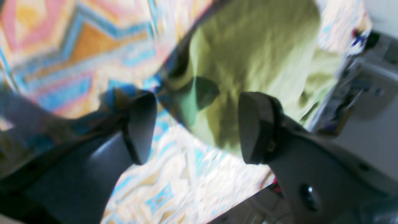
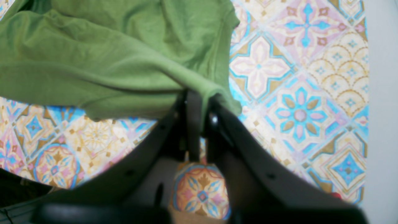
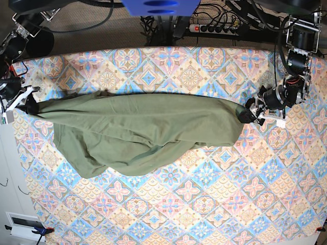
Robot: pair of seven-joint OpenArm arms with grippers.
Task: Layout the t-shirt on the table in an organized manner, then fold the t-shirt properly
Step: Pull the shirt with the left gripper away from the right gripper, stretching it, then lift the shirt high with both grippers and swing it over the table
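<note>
The olive-green t-shirt (image 3: 138,132) lies stretched sideways across the patterned table (image 3: 204,204), bunched and wrinkled along its lower edge. At the left end in the base view, my right gripper (image 3: 25,107) is shut on an edge of the t-shirt (image 2: 108,56). In the right wrist view its jaws (image 2: 196,96) pinch a fold well above the table (image 2: 298,93). My left gripper (image 3: 249,113) is at the shirt's right end. In the blurred left wrist view it (image 1: 197,127) stands open with nothing between its fingers. The t-shirt (image 1: 248,56) lies just beyond them on the table (image 1: 186,186).
A power strip with cables (image 3: 214,28) and a blue mount (image 3: 161,6) sit behind the table's far edge. A white surface (image 3: 7,168) borders the table on the left. The table's right edge runs close to my left arm (image 3: 299,56).
</note>
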